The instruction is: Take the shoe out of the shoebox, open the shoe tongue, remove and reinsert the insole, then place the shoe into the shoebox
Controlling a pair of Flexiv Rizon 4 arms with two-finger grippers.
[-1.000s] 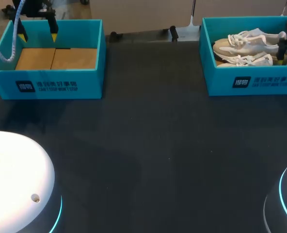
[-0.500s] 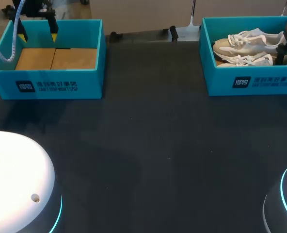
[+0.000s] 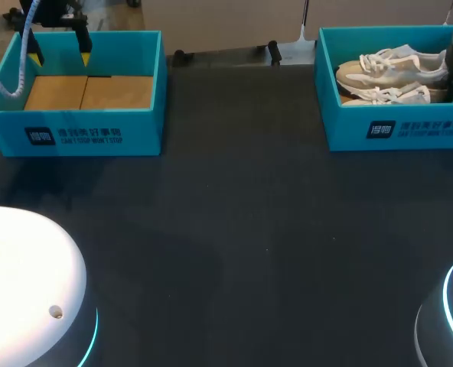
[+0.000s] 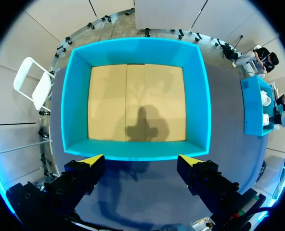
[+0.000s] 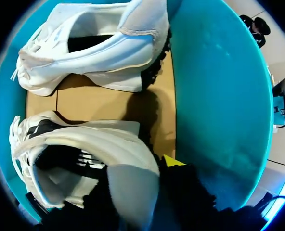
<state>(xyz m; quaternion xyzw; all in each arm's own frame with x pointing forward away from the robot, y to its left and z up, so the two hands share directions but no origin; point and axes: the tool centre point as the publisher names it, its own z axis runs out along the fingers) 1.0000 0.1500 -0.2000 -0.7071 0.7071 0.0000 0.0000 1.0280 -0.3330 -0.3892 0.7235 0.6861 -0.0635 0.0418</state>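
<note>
Left gripper (image 4: 141,160) hung, jaws spread wide; teal box (image 4: 71,113), flat cardboard floor, lay ahead. Padded heel of white shoe (image 5: 87,142) sat at right gripper (image 5: 145,185); grip unclear.

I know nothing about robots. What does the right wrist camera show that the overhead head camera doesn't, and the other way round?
Only the right wrist view: a close look into the dark openings of the farther shoe and the nearer shoe, plus the farther shoe's black heel sole. Only the head view: the empty box, the left gripper open above it, and the dark table between the boxes. Both: the two white shoes lying side by side in the teal shoebox.
</note>
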